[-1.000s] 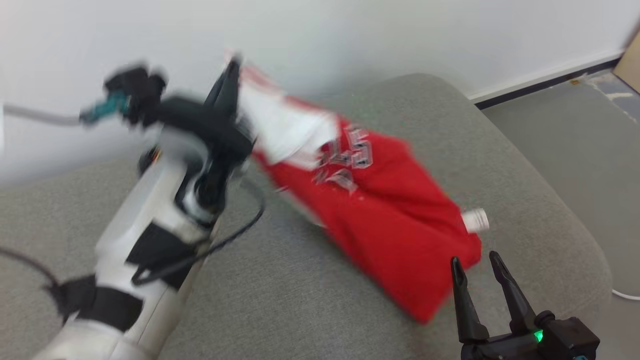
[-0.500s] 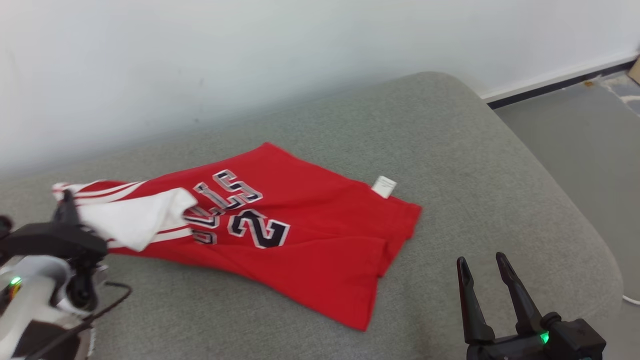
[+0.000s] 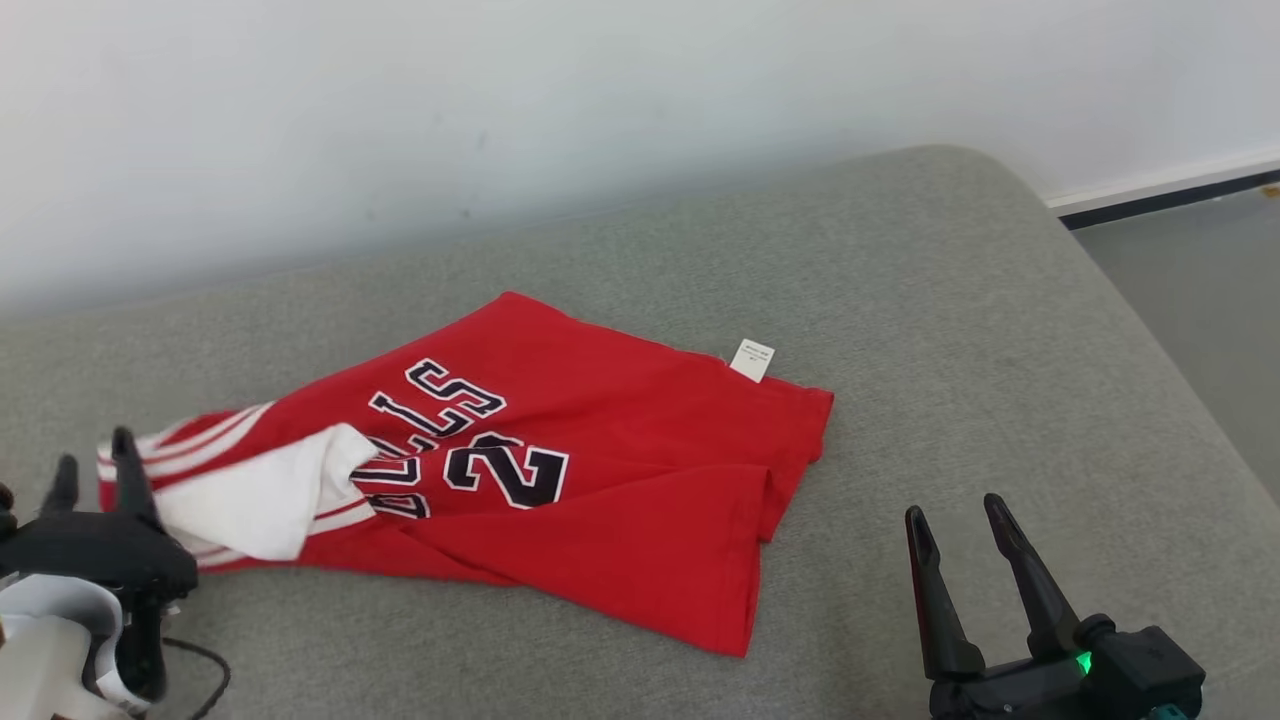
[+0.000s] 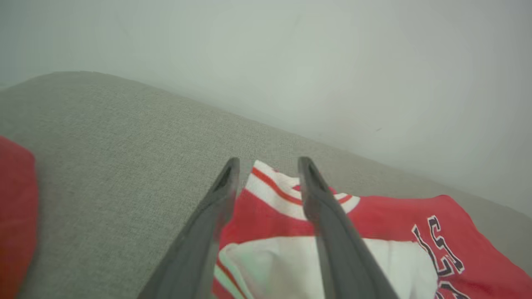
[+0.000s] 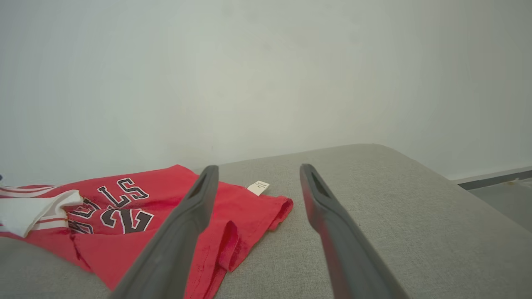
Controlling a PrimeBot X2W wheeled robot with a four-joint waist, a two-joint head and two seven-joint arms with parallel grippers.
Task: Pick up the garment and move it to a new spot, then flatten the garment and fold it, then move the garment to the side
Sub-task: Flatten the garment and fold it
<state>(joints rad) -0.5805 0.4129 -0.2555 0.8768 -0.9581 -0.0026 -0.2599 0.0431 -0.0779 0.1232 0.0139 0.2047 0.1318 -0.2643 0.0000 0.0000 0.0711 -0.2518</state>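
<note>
The garment point(image 3: 620, 470) is a red jersey with dark lettering, a number and a white tag point(image 3: 752, 360). It lies mostly spread on the grey cushion point(image 3: 1000, 350), with its white-striped end folded over at the left. My left gripper point(image 3: 93, 460) is at that striped end. In the left wrist view my left gripper point(image 4: 268, 162) is open, its fingers straddling the striped edge of the garment point(image 4: 374, 216) without pinching it. My right gripper point(image 3: 952, 508) stands open and empty, just right of the garment's near corner. The right wrist view has my right gripper point(image 5: 257, 167) over the bare cushion beside the garment point(image 5: 162, 182).
A pale wall point(image 3: 600, 100) runs right behind the cushion. The cushion's rounded edge drops to the grey floor point(image 3: 1200, 280) at the right. A blurred red shape point(image 4: 12, 207) sits at the left edge of the left wrist view.
The garment hung in the air from my shut left gripper; it now lies on the cushion, and the left fingers have parted. The head camera shifted. My right gripper stayed open.
</note>
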